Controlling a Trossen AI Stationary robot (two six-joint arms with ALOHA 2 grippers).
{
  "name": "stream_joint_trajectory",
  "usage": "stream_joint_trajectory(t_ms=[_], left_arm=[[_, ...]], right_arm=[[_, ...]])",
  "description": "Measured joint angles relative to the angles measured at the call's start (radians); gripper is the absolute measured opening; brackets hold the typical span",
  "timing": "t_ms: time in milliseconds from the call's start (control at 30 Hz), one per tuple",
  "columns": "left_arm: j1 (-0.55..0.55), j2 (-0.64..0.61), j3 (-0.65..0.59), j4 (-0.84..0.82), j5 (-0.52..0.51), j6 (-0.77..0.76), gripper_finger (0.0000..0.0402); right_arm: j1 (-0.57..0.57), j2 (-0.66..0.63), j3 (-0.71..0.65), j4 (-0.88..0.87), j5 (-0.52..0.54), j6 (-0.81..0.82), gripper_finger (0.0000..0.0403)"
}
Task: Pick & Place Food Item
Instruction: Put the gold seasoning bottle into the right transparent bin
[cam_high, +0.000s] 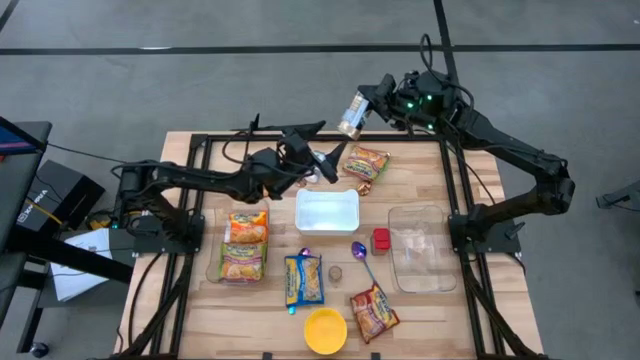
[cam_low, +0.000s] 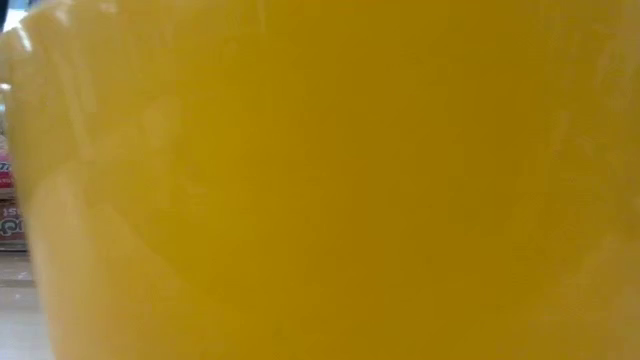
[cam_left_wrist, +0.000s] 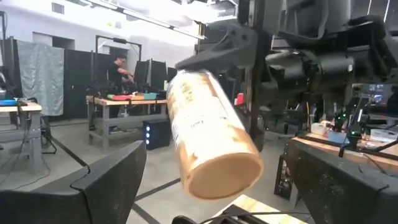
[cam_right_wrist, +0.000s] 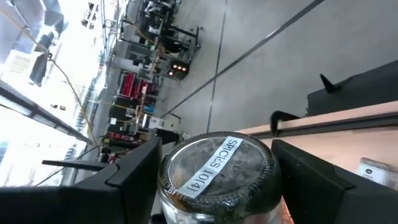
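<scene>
**Risk: spice jar held aloft at the far edge of the counter**

The right gripper (cam_high: 357, 101) holds a spice jar (cam_high: 351, 113) in the air over the far edge of the counter (cam_high: 200, 320), its jaws clenched on the jar's body. In the right wrist view the jar (cam_right_wrist: 217, 171) sits between the two fingers with its labelled cap facing the camera. The left gripper (cam_high: 322, 163) waits just near and left of the jar, jaws released and empty; its wrist view shows the jar (cam_left_wrist: 208, 134) tilted, base toward it.

Hazards, as judged from this position:

- Slip. The jar is smooth, round and tilted. A loose grasp may let it slide out, and it could fall past the far edge to the floor.
- Collision. The two grippers are close. Any sideways move risks contact between them.
- Placement. The white tray (cam_high: 327, 211) and the clear container (cam_high: 420, 250) lie nearer. A release from height could tip the jar onto the nearby food packet (cam_high: 365, 162).

The low view is blocked by the yellow bowl (cam_low: 330, 180).
</scene>
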Motion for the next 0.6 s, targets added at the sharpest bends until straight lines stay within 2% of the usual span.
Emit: stream_joint_trajectory(t_ms=[133,267,600], left_arm=[[0.014,0.001,-0.001,-0.003,0.054,-0.032,0.0376],[0.029,0.001,-0.001,-0.015,0.057,-0.053,0.0379],[0.066,0.000,-0.001,-0.057,0.136,-0.135,0.0380]], right_arm=[[0.001,0.002,0.000,0.035,-0.025,0.001,0.0268],[0.008,0.017,0.000,0.037,-0.049,0.002,0.0268],[0.026,0.018,0.000,0.041,-0.045,0.000,0.0268]])
